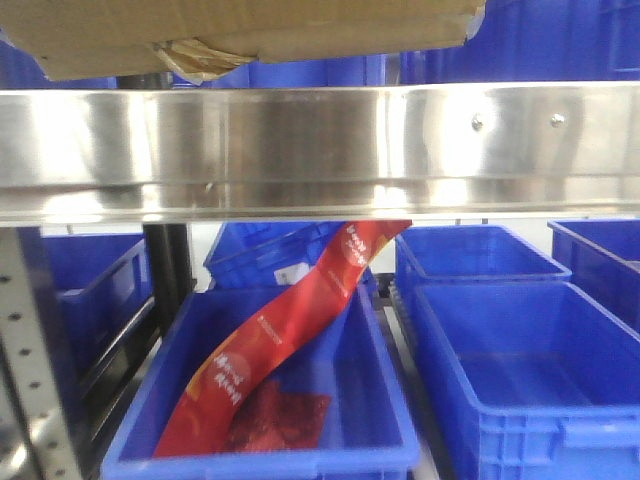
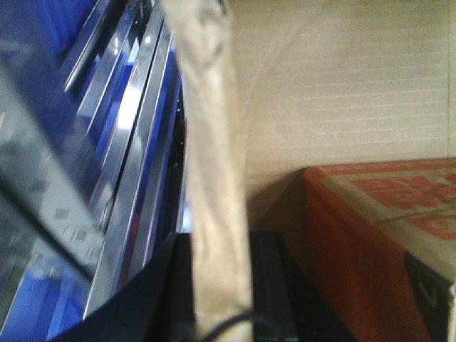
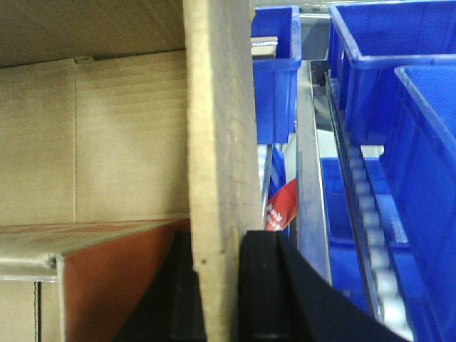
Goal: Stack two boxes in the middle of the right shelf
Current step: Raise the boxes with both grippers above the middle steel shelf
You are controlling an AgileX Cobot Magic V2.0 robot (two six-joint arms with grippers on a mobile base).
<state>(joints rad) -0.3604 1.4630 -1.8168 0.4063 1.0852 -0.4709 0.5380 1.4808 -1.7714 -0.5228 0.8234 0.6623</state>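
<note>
Front view: a plain brown corrugated cardboard box (image 1: pixel 250 30) sits at the top of frame, above the broad mirror-like rim of the stainless-steel shelf (image 1: pixel 320 150). Torn yellowish tape (image 1: pixel 195 58) curls from its lower edge. I cannot tell whether the box bottom touches the shelf deck. A perforated grey upright (image 1: pixel 30 380) stands at lower left. Below the rim are blue plastic bins (image 1: pixel 520 370). A long red printed packet (image 1: pixel 290 320) lies slanted in the near one.

Left wrist view: my left gripper (image 2: pixel 219 246) is clenched on the box's side wall, which stands edge-on between my black fingers (image 2: pixel 274 278). An orange-red printed carton (image 2: pixel 370 235) lies inside the box. Steel shelf rails run past on the left.

Right wrist view: my right gripper (image 3: pixel 221 239) is clamped on the opposite wall, one finger (image 3: pixel 260 285) on each face. The same orange-red carton shows inside. Blue bins stand just beyond the wall.
</note>
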